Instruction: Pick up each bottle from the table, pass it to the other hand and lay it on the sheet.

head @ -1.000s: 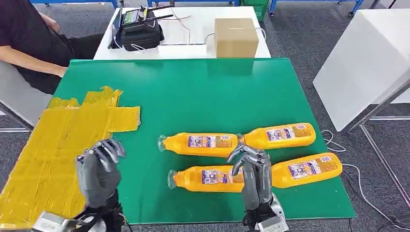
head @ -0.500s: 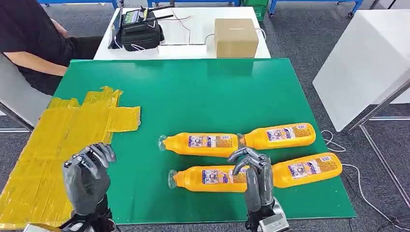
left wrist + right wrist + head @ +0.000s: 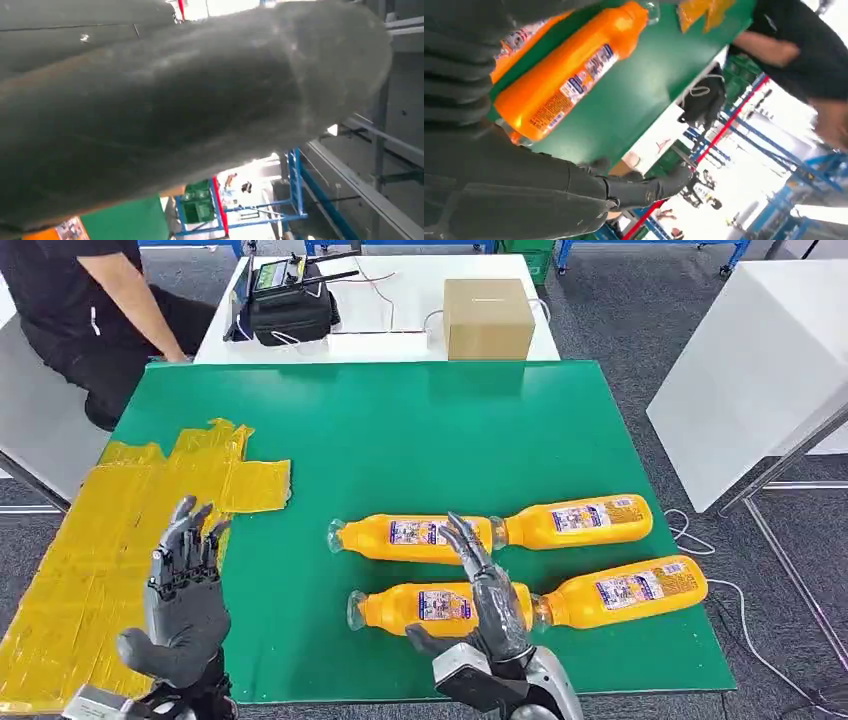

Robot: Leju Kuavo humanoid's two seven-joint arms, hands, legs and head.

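While R hand (image 3: 480, 590) hovers fingers spread over the near-left orange bottle (image 3: 430, 608), bottle lies crosswise, L hand (image 3: 185, 605) open, farther off.

Grey carpet (image 3: 620, 330) covered the floor around the green table (image 3: 420, 430). Beyond its far edge stood a white table (image 3: 400, 300) carrying a cardboard box (image 3: 486, 316) and a black bag (image 3: 290, 305). A white panel (image 3: 750, 370) leaned at the right, blue metal racks (image 3: 774, 150) behind. A person (image 3: 90, 300) sat at the far left corner.
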